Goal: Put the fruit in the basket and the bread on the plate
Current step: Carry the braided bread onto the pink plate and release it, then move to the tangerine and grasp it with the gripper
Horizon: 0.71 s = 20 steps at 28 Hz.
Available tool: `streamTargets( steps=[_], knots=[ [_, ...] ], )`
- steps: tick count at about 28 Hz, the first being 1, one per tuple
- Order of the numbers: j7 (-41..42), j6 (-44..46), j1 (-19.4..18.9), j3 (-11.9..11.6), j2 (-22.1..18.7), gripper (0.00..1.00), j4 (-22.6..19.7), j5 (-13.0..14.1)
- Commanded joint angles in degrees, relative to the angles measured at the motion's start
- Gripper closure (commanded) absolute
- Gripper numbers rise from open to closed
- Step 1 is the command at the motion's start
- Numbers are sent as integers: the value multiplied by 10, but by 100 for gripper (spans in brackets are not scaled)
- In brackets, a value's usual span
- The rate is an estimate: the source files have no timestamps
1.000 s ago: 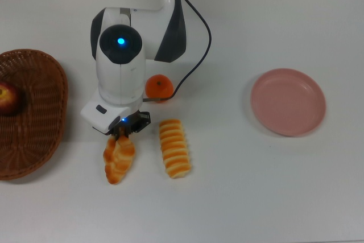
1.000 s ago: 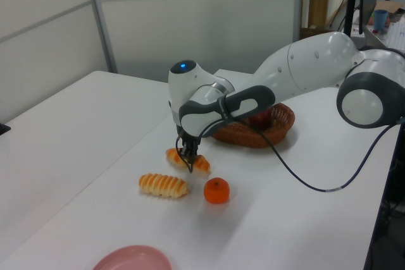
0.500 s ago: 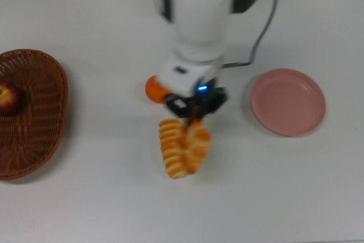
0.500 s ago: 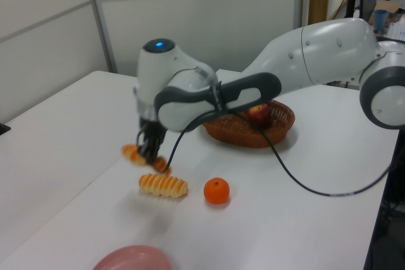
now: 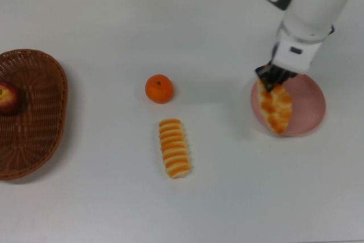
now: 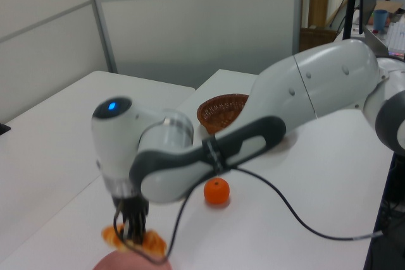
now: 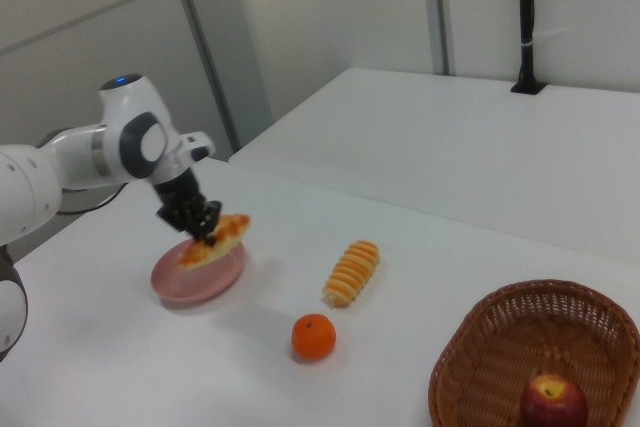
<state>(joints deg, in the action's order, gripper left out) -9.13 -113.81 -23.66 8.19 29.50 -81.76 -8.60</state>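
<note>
Now braided pastry [image 5: 276,108] over plate [image 5: 310,119], gripper-held [image 5: 272,80]

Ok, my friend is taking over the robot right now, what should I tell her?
Claw: shut on the leaf-shaped braided golden pastry, held just above the round pale pink plate.
Done: dark red apple sits in the reddish-brown woven wicker basket.
Left: release the pastry onto the plate, move the ridged golden bread roll there too, and put the bright orange mandarin in the basket.

the plate [image 5: 310,112] is pale pink, the basket [image 5: 40,112] reddish-brown weave. the apple [image 5: 8,98] is dark red, the mandarin [image 5: 159,89] bright orange. both pastries are golden-orange: the ridged roll [image 5: 174,148] striped crosswise, the braided one [image 5: 276,108] lobed.
</note>
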Motion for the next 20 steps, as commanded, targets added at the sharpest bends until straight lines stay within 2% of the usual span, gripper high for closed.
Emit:
streamTargets(
  steps=[1, 2, 3, 4, 5, 6, 11, 16, 20],
  knots=[
    [-9, 12, -40, -8, 13, 99, -14, -8],
    [-11, 12, -42, -7, 14, 94, -15, -10],
    [-11, 12, -44, -8, 15, 84, -16, -11],
    [-11, 12, -44, -7, 16, 65, -17, -11],
    [-11, 13, -45, -7, 16, 40, -19, -12],
    [-18, 13, -46, -8, 16, 0, -21, -18],
    [-66, 14, -46, -9, 13, 0, -16, -42],
    [-77, 14, -37, -16, 7, 0, 6, -39],
    [-76, 20, -4, -17, -15, 0, 10, -35]
  ],
)
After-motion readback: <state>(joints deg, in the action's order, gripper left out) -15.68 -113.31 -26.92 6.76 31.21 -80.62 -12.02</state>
